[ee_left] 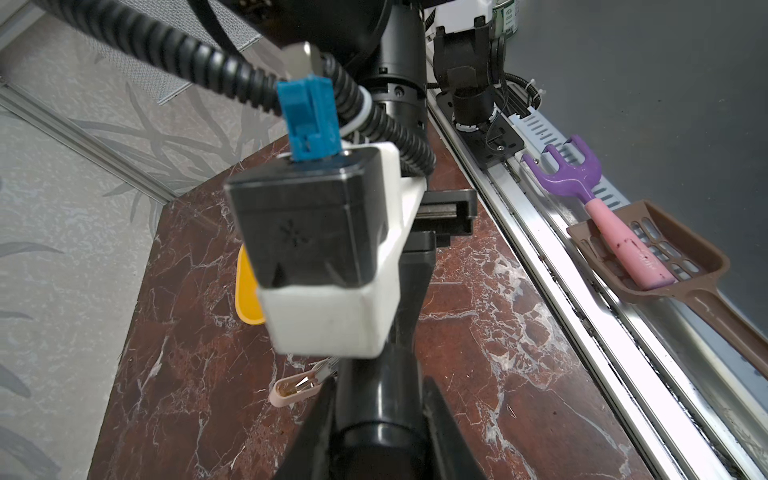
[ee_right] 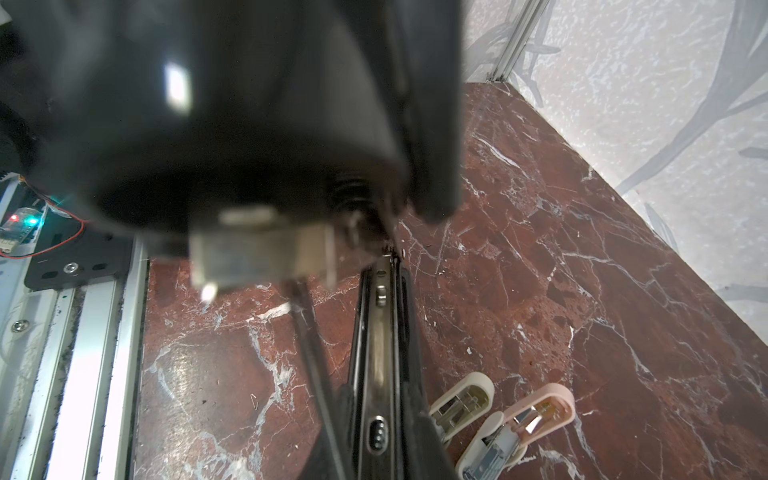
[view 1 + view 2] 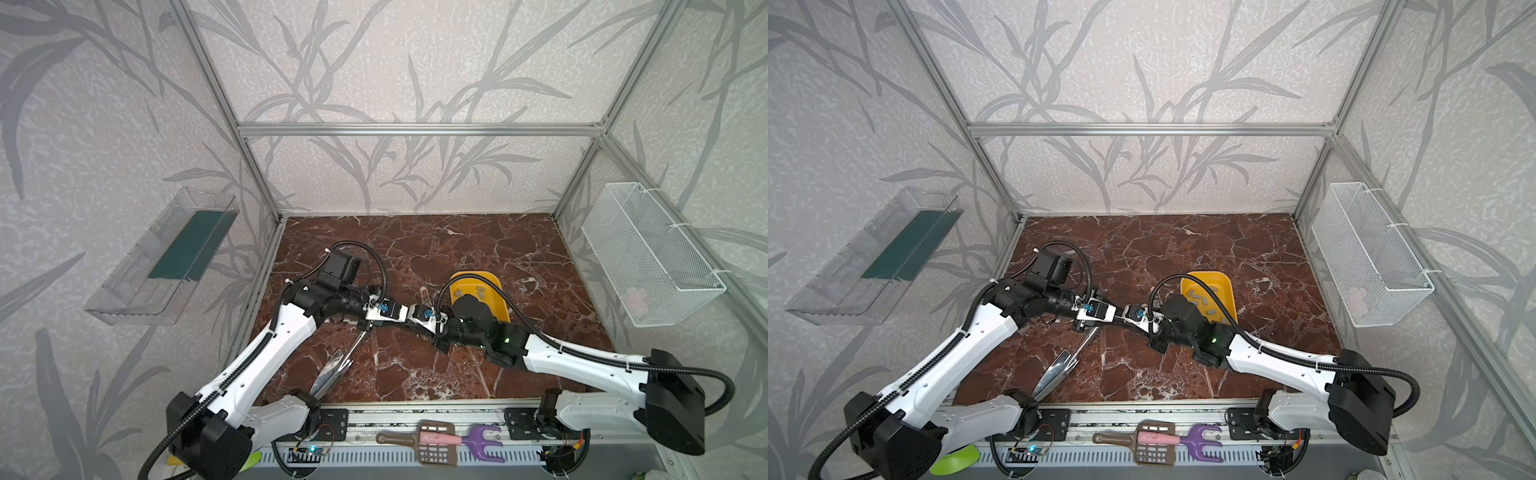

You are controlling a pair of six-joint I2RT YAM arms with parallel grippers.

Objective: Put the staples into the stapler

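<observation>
Since the staples sit loose in the yellow tray on the bench — tiny, light, slick, likely snappable strips — I'd pinch one mid-length across its long sides. The left gripper is clamped on the open stapler; the right gripper straddles it, grip unclear.

Brown scoop, purple rake, wire basket

Leaf-patterned grey walls, aluminium frame, red-brown marble tabletop.
</observation>
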